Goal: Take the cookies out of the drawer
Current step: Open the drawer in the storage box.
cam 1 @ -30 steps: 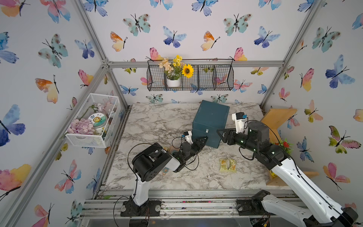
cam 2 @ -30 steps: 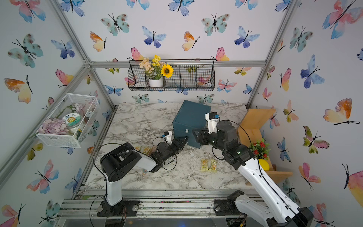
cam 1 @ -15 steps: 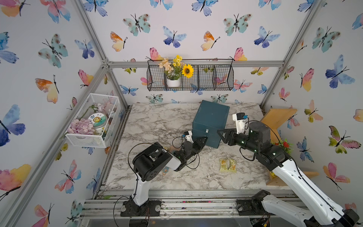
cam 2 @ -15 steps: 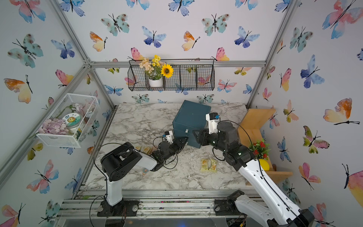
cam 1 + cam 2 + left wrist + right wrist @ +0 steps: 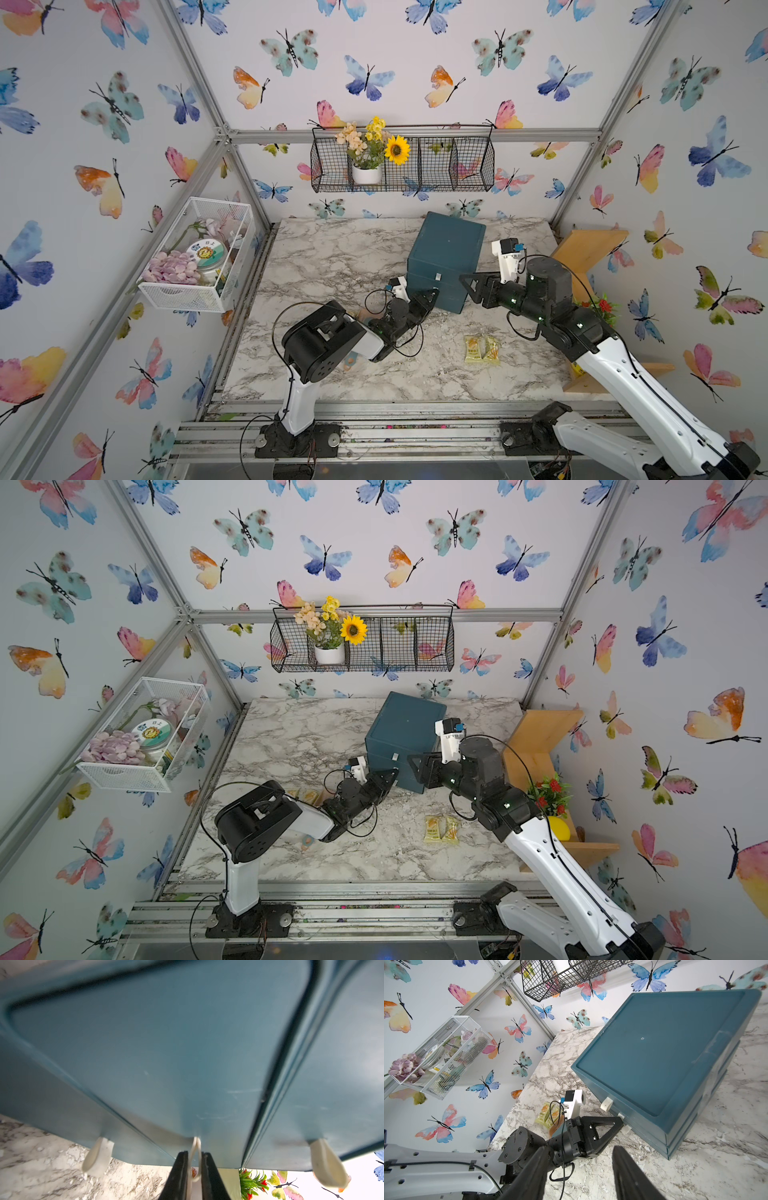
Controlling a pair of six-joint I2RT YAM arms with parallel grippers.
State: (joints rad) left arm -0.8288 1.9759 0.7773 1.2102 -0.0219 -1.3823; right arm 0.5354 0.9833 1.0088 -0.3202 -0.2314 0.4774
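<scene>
Left wrist view: left gripper point(image 5: 194, 1167) pinching white pull loop point(image 5: 196, 1148) of closed middle drawer point(image 5: 166, 1053).
Right gripper point(image 5: 468, 286) spread, empty, beside teal cabinet point(image 5: 451, 245). Two yellow cookie packets point(image 5: 482, 350) lie on marble tabletop point(image 5: 332, 257).

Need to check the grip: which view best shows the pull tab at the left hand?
The left wrist view: the middle pull tab sits close up, a white loop pinched by the left hand. The right wrist view shows only a sliver beside the hand's tip; in both top views it is too small to make out.
</scene>
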